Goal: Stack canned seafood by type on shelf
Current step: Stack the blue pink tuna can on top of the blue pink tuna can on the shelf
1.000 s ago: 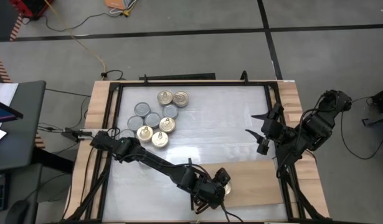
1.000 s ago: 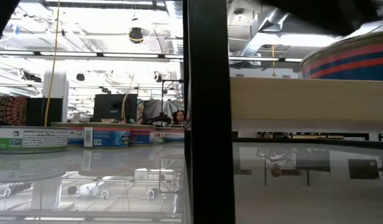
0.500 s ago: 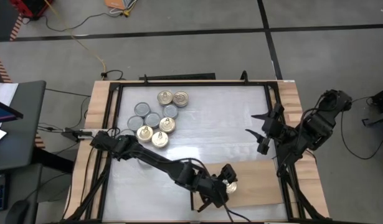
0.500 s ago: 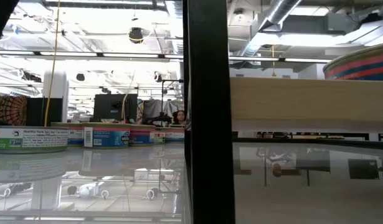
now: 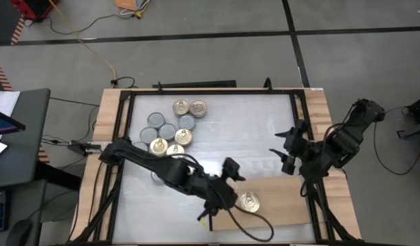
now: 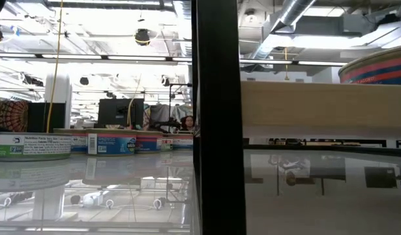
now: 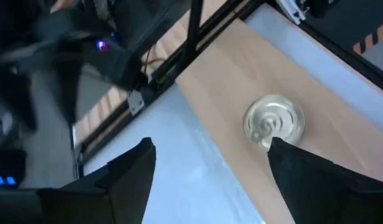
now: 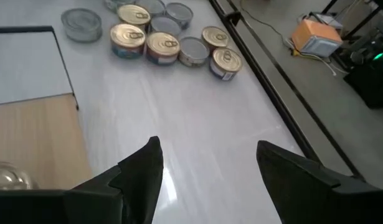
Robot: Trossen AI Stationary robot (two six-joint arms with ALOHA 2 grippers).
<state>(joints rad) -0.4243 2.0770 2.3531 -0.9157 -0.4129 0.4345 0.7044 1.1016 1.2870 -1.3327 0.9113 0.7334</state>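
One gold-lidded tin (image 5: pixel 249 201) lies alone on the shelf (image 5: pixel 291 201), a flat pale wooden board. The left gripper (image 5: pixel 231 169), fingers released, is raised well above the smooth round tin and clear of it. The other tins (image 5: pixel 170 130) cluster on the glossy bench (image 5: pixel 237 137), well apart from the shelf. The right gripper (image 5: pixel 283 143) waits beyond the shelf, fingers spread, empty.
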